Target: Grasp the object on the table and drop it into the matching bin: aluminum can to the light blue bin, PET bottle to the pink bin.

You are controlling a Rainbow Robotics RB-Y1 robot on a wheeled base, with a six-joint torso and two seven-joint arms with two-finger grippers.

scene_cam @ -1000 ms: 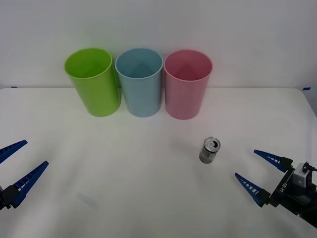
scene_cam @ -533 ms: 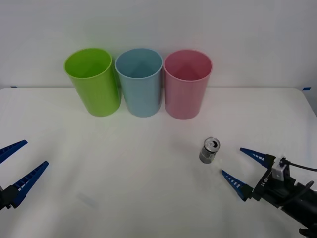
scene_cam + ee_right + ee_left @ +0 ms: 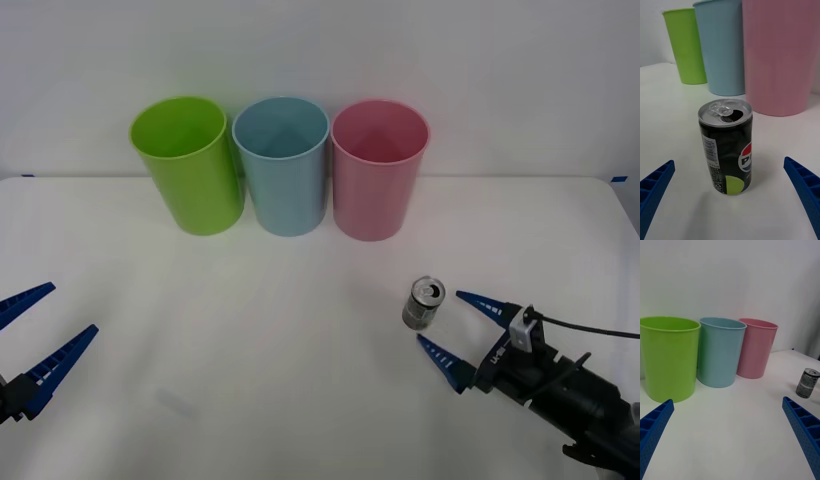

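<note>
Aluminum can [image 3: 424,303] upright before the pink bin [image 3: 379,183], light blue bin [image 3: 284,165] beside.

The right hand [image 3: 448,330] stands spread just beside the can [image 3: 424,303], with bare tabletop [image 3: 300,330] showing on both sides of the can. Open tabletop lies between the can and the bins. The lime green bin [image 3: 188,165], light blue bin [image 3: 282,165] and pink bin [image 3: 378,168] crowd together along the far edge, mouths open upward.
</note>
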